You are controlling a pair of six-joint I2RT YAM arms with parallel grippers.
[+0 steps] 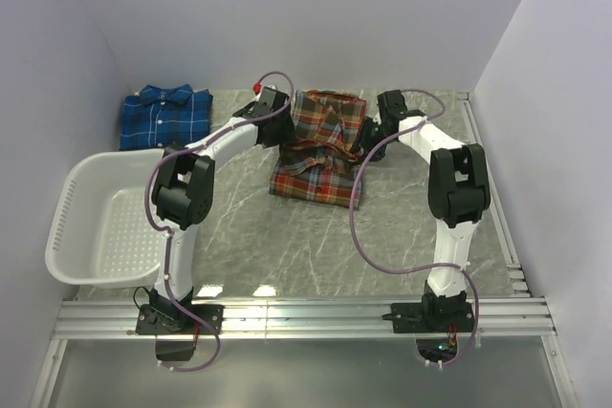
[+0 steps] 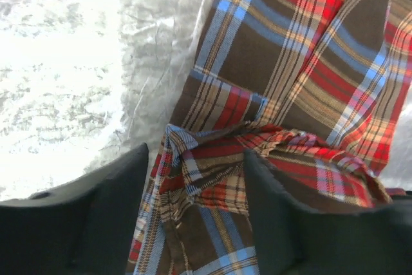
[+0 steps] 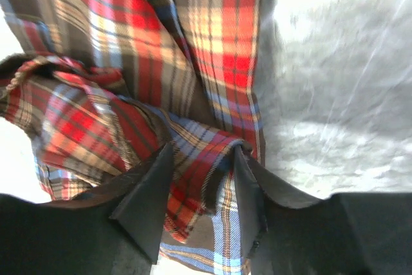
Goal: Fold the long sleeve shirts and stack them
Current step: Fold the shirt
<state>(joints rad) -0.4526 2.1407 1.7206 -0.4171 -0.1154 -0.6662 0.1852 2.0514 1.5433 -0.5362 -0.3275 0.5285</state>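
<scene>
Blue white-lined plaid cloth shirt (image 1: pixel 164 117) folded at far-left corner; both jaws release half-folded red-orange plaid cloth shirt (image 1: pixel 320 145); stacking remains.

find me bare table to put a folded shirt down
Largest bare marble: in front of the red shirt, between left arm and right arm. A narrow strip between blue shirt and left tool. Crowded: red shirt's far edge, with right tool too; basket takes the left.
</scene>
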